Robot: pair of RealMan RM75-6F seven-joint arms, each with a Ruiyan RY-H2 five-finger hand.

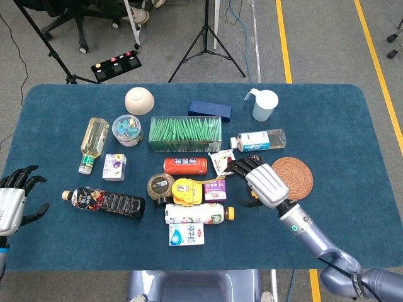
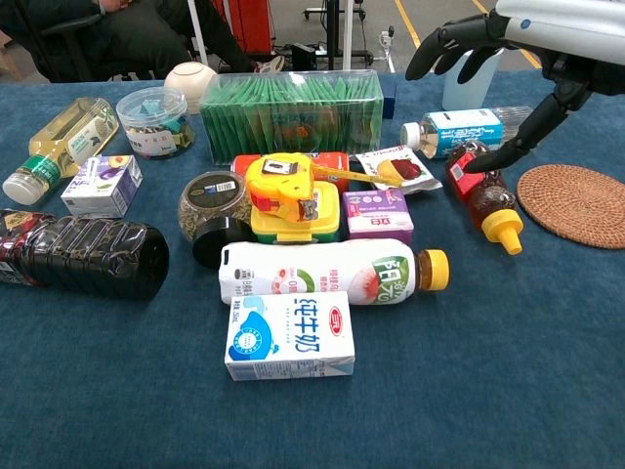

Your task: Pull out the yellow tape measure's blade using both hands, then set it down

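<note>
Head view alone shows left hand (image 1: 12,204) spread, seemingly empty; right hand (image 2: 532,49) spread empty above yellow-capped bottle

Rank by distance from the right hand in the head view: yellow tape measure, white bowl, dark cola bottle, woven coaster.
From the right hand:
1. woven coaster, just to its right
2. yellow tape measure, mid-table, to its left
3. dark cola bottle, front left
4. white bowl, far back left; 3 and 4 are close to call.
</note>
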